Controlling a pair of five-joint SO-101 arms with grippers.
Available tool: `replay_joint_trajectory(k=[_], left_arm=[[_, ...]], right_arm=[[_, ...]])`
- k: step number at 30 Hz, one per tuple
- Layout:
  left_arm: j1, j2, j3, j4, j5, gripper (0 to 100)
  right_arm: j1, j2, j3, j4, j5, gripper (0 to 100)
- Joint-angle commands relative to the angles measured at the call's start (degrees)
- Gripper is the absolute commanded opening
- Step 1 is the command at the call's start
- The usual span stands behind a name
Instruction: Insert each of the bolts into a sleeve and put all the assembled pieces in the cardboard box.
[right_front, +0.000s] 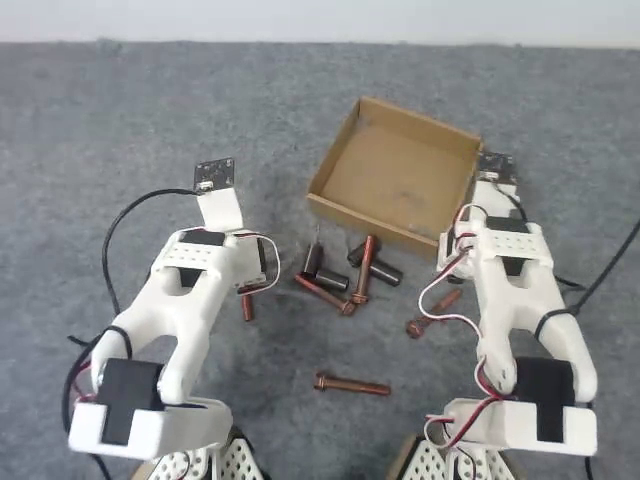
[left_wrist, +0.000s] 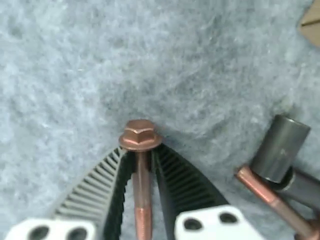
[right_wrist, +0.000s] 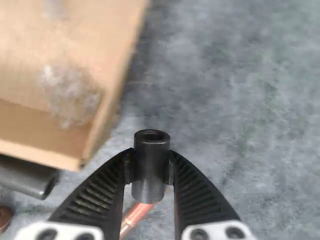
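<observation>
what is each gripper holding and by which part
The left gripper clamps a copper bolt by its shank, just under the hex head. The right gripper clamps a black sleeve by its side wall.

Place: a robotics lab or hobby bench; which of the two cannot be told.
Surface: a grey felt mat (right_front: 150, 120) covers the table and meets a pale wall (right_front: 300, 18) along the top edge of the frame.
Machines: two white printed arms (right_front: 185, 300), at lower left and lower right, with black motors, loose wiring and a bare board (right_front: 214, 173) at the wrist.
Parts: copper bolts (right_front: 350, 385) and dark sleeves (right_front: 375, 265) lie loose at centre, with a cardboard box (right_front: 395, 175) above them. This is test hardware, not household goods.
</observation>
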Motion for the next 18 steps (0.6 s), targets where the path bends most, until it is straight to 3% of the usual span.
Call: replay_joint_trajectory(k=[1, 9, 13, 18], left_arm=[[-0.35, -3.96, -0.4, -1.58, -0.97, 1], [-0.26, -3.96, -0.31, -1.67, -0.97, 1], [-0.18, -3.96, -0.22, -1.67, -1.05, 1], [-0.18, -3.96, -0.13, -1.67, -1.05, 1]], right_arm=[[1.98, -0.57, -5.45, -0.84, 3.87, 0.9], [4.97, -0.57, -11.6, -0.92, 20.84, 0.9], [4.26, -0.57, -13.27, -1.45, 23.3, 0.9], [2.77, 0.4, -10.64, -12.79, 23.21, 0.7]])
